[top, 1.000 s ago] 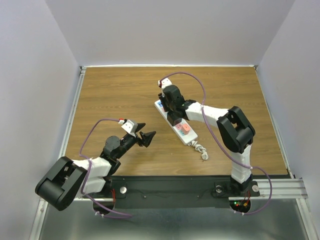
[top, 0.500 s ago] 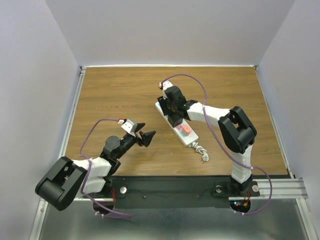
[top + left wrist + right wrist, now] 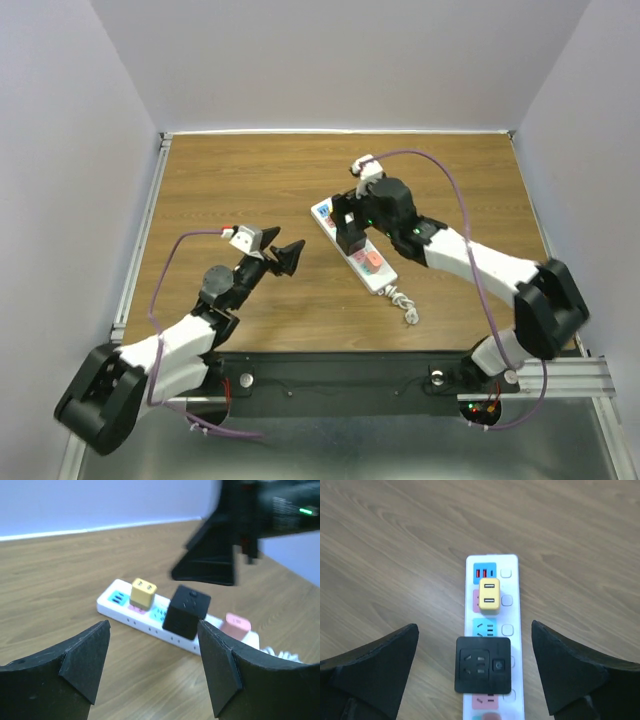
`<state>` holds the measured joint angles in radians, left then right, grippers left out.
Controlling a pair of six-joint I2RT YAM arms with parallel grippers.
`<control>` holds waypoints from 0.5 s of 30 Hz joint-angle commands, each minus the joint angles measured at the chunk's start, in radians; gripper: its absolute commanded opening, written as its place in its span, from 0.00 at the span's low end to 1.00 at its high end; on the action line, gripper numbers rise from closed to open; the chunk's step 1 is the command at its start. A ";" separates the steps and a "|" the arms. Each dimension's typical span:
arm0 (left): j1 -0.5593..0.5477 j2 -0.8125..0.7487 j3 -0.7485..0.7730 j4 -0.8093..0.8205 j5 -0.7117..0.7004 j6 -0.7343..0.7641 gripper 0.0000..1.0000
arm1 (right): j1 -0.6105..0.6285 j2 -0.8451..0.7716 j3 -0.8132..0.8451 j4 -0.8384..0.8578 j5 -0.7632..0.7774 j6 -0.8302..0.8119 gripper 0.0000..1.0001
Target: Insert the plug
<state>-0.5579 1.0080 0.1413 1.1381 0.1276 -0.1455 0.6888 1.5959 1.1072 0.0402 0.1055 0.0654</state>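
Observation:
A white power strip (image 3: 507, 587) lies slantwise on the wooden table. The black cube plug (image 3: 483, 665) sits in one of its middle sockets, and a yellow USB adapter (image 3: 489, 596) stands two sockets further along. My right gripper (image 3: 475, 645) hovers straight above the black plug, open, with its fingers well clear on both sides. In the left wrist view the black plug (image 3: 187, 611) stands upright on the power strip (image 3: 120, 607). My left gripper (image 3: 154, 630) is open and empty, short of the strip. From the top view the right gripper (image 3: 347, 228) covers the strip's middle and the left gripper (image 3: 287, 258) points at it.
A pink plug (image 3: 371, 260) sits at the near end of the power strip (image 3: 325, 213), beside its coiled white cord (image 3: 403, 300). Grey walls close in the table on three sides. The arms' purple cables arc above the table.
My right gripper went from shut on the black plug to wide open and drew back upward, leaving the plug seated in the strip. The left arm rose a little.

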 commanded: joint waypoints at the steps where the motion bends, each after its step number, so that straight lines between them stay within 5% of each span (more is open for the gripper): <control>1: 0.006 -0.152 0.069 -0.129 -0.173 -0.042 0.82 | 0.003 -0.205 -0.154 0.214 0.077 0.028 1.00; 15: 0.004 -0.347 0.161 -0.390 -0.376 -0.085 0.84 | 0.005 -0.617 -0.658 0.521 0.554 0.139 1.00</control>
<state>-0.5545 0.6807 0.2405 0.7837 -0.1864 -0.2264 0.6888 1.0443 0.4850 0.4126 0.4950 0.1772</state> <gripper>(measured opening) 0.844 0.998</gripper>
